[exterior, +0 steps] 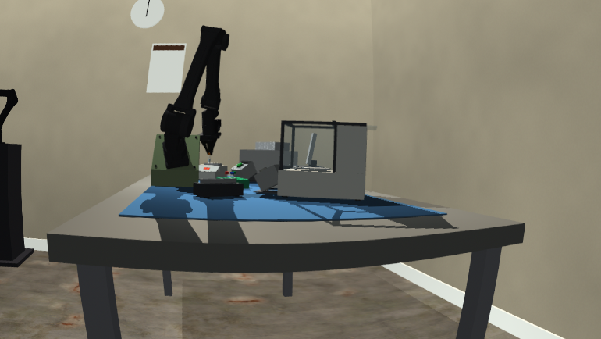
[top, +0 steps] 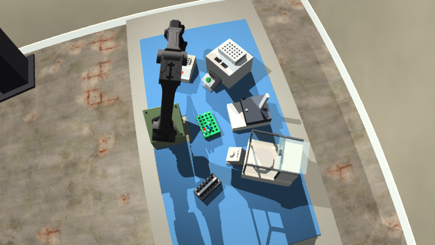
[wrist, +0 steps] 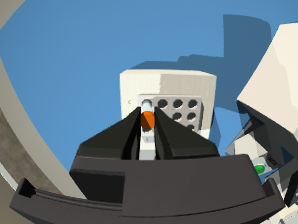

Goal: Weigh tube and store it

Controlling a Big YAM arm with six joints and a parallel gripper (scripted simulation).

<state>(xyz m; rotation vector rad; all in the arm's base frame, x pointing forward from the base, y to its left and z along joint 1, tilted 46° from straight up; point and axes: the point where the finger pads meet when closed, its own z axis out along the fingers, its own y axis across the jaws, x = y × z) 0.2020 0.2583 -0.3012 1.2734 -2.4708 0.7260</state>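
My gripper (wrist: 147, 112) (exterior: 209, 153) is shut on tube A, whose orange cap (wrist: 147, 121) shows between the fingertips. The tube points down at the far-left bore, C1, of the dry block DB (wrist: 205, 84) (top: 187, 76) (exterior: 213, 173). Its clear lower part shows below the fingers; whether its tip is inside the bore is hard to tell. The other DB bores that show look empty. The balance BAL (top: 283, 180) (exterior: 321, 185) has its door pane (top: 305, 158) slid back, open. Its pan (top: 263, 156) is bare. No green lamp is seen lit.
The green tube rack RK (top: 215, 133) holds a red-capped and a blue-capped tube. The mixer MX (top: 230, 73) stands close right of DB. The spectrophotometer SP (top: 255, 114) has its lid raised. The magnet block MG (top: 207, 186) (exterior: 218, 189) stands near the balance.
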